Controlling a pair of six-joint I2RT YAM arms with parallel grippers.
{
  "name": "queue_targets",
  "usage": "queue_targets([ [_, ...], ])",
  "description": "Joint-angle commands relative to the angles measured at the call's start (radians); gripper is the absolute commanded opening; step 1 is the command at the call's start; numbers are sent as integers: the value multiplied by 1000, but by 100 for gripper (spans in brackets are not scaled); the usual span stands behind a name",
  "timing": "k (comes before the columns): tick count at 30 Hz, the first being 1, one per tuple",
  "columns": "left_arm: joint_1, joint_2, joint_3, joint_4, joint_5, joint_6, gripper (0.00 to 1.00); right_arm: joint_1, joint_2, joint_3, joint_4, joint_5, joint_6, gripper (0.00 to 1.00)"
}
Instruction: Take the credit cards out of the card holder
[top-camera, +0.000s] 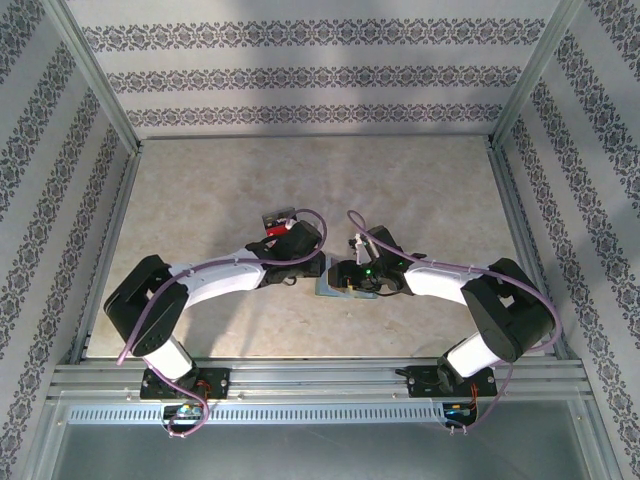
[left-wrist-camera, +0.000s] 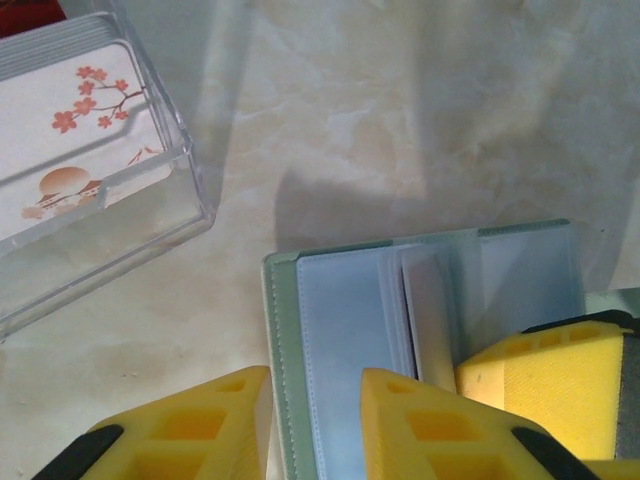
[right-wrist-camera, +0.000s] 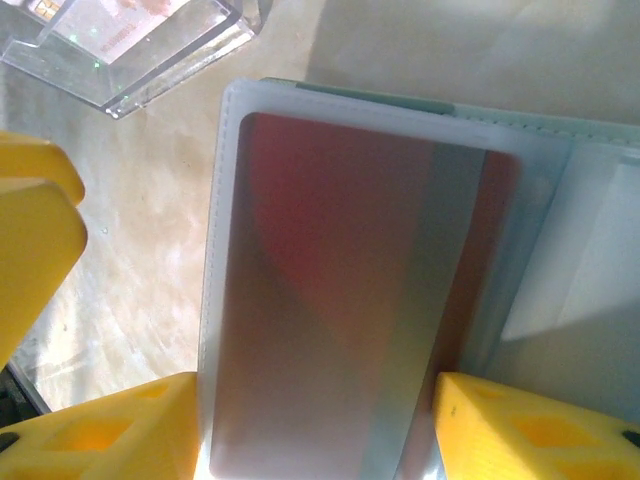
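Right claw (right-wrist-camera: 315, 400) spread wide, gripping nothing; fingers flank sleeve either side, edge contact unclear
Credit card (right-wrist-camera: 340, 300) straight ahead between them, long axis running away from wrist; reddish with grey diagonal band, glossy, stiff, behind frosted soft plastic
Card holder (left-wrist-camera: 280, 330) open flat on desk (left-wrist-camera: 400, 120); pale teal stitched edge, clear pockets
Left claw (left-wrist-camera: 315, 388) open, empty, straddling holder's outer edge
Right arm judged nearer card
Hard clear tray (left-wrist-camera: 100, 250) near holder
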Motion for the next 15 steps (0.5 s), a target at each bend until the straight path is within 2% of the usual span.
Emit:
queue_targets([
  [1,-10,25,37,-3,0,-28,29,-11,-20,-33,12,-17,-68,62],
  [5,-10,63,63,-5,18,-37,29,-17,-32,-54,46,-27,-124,57],
  [15,-10,155,136,-88,19,-24,27,-66,-23,-95,121,-107,-122,57],
])
